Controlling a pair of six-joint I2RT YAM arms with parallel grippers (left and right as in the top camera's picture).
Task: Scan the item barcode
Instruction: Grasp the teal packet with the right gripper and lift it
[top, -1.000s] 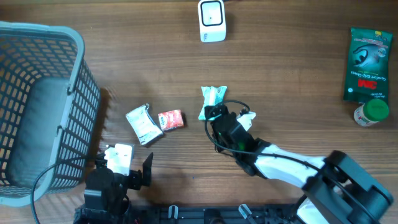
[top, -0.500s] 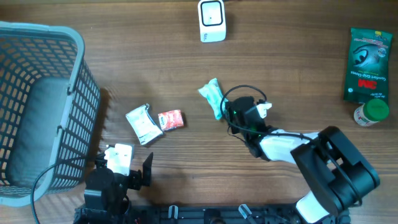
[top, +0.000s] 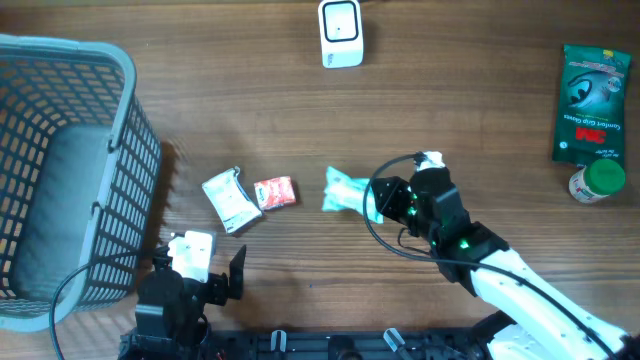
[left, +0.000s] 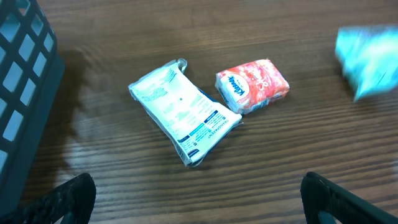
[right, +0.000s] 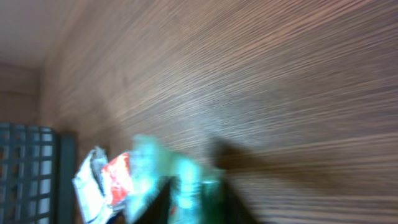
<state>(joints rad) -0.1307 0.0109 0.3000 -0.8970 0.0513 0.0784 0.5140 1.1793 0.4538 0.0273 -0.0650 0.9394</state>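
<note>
The item, a teal packet, lies sideways near the middle of the table in the overhead view, its left end free. My right gripper is partly open and opening at its right end. In the right wrist view the packet is a blurred teal shape between the dark fingers. It also shows at the right edge of the left wrist view. The white scanner stands at the table's far edge, well beyond the packet. My left gripper is open over bare wood at the front left.
A grey basket fills the left side. A white pouch and a red packet lie just left of the teal packet. A green glove pack and a green-capped bottle sit at the far right.
The right gripper closed on the teal packet and swung right. The packet turned from pointing away to lying sideways. The left arm has not moved.
</note>
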